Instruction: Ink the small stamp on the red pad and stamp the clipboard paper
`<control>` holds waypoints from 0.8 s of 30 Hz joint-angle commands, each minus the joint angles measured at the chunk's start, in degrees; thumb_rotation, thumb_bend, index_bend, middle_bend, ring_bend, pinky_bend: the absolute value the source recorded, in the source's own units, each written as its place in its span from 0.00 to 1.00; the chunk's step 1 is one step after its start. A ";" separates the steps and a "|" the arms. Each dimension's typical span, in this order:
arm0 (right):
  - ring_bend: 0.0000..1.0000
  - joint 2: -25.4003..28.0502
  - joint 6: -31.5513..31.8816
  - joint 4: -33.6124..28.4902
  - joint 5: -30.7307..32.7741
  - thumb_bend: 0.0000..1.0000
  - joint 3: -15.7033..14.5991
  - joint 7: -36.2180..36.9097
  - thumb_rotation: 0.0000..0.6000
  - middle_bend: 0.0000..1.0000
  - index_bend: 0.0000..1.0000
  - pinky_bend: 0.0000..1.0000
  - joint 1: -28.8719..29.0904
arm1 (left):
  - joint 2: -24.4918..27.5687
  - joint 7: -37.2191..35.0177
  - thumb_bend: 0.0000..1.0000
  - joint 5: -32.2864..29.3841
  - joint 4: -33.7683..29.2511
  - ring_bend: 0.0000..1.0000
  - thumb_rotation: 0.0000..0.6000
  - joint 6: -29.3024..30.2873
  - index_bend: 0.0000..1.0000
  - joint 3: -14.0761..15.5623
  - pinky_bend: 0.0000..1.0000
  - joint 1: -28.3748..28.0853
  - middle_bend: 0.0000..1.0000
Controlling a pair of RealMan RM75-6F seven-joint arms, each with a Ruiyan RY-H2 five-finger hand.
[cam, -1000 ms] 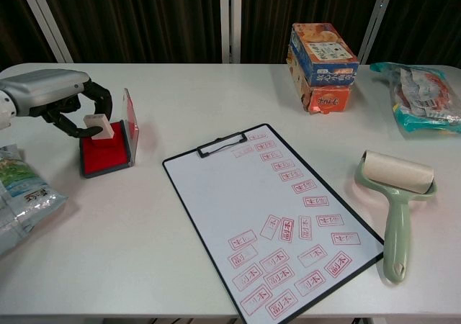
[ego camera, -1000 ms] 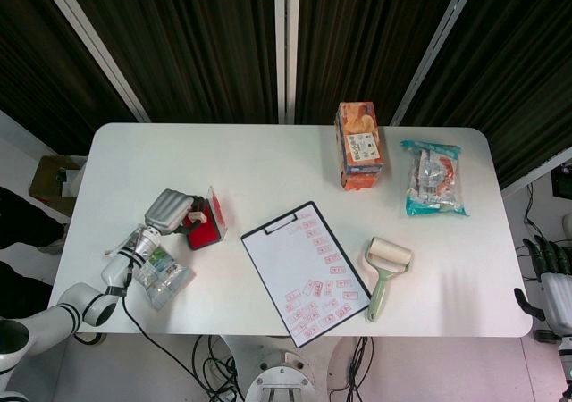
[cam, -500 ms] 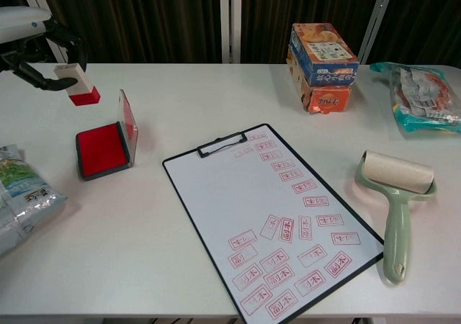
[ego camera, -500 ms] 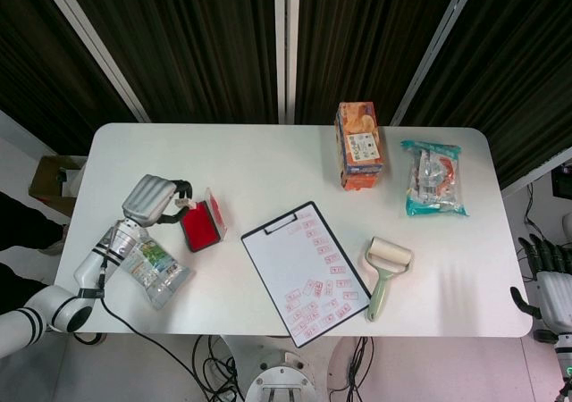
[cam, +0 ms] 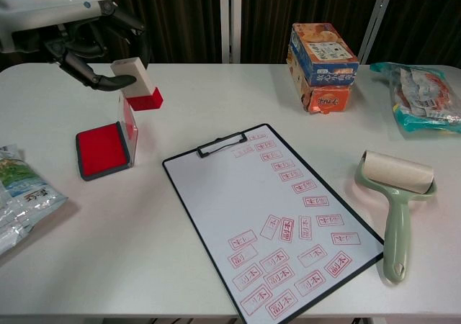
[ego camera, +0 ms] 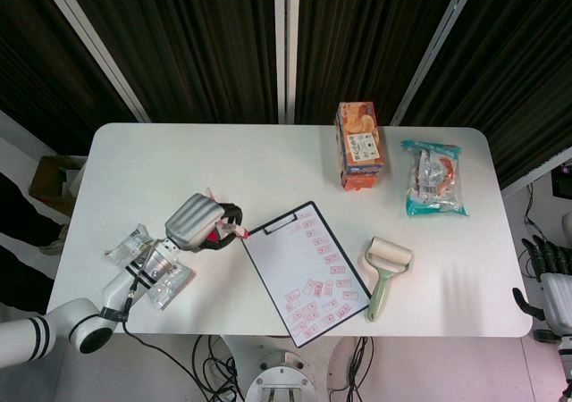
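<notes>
My left hand (cam: 79, 32) (ego camera: 198, 222) holds the small stamp (cam: 135, 83), a white block with a red inked base, in the air above and to the right of the open red ink pad (cam: 102, 148). In the head view the hand hides most of the pad and sits just left of the clipboard (ego camera: 304, 271). The clipboard paper (cam: 270, 216) carries several red stamp marks along its right and lower part; its upper left is blank. My right hand (ego camera: 550, 272) rests off the table at the far right edge, its fingers apart and holding nothing.
A snack bag (cam: 18, 194) lies at the left table edge. A green-handled roller (cam: 395, 201) lies right of the clipboard. An orange box (cam: 320, 56) and a teal packet (cam: 418, 97) stand at the back right.
My left hand has carried the stamp off the red pad, first up and to the left, then right toward the clipboard. The right hand has stayed put.
</notes>
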 commanded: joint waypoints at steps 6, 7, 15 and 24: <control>0.00 -0.33 -0.03 1.28 -0.68 0.26 -0.45 1.64 1.00 0.00 0.00 0.00 -0.16 | -12.11 7.80 0.48 -2.13 4.88 1.00 1.00 -4.09 0.71 -1.38 1.00 -5.14 0.71; 0.00 -0.32 -0.06 1.43 -0.70 0.26 -0.49 1.77 1.00 0.00 0.00 0.00 -0.18 | -13.35 8.33 0.48 -2.88 5.67 1.00 1.00 -4.61 0.71 -1.65 1.00 -5.61 0.71; 0.00 -0.42 -0.84 2.66 -0.57 0.26 -0.64 2.91 1.00 0.00 0.00 0.00 -0.08 | -20.46 12.17 0.48 -7.86 13.96 1.00 1.00 -8.76 0.71 -4.20 1.00 -9.99 0.71; 0.00 -0.57 -1.62 3.38 -0.57 0.26 -0.64 3.32 1.00 0.00 0.00 0.00 0.31 | -27.51 16.37 0.48 -13.50 24.14 1.00 1.00 -10.92 0.71 -5.84 1.00 -12.97 0.72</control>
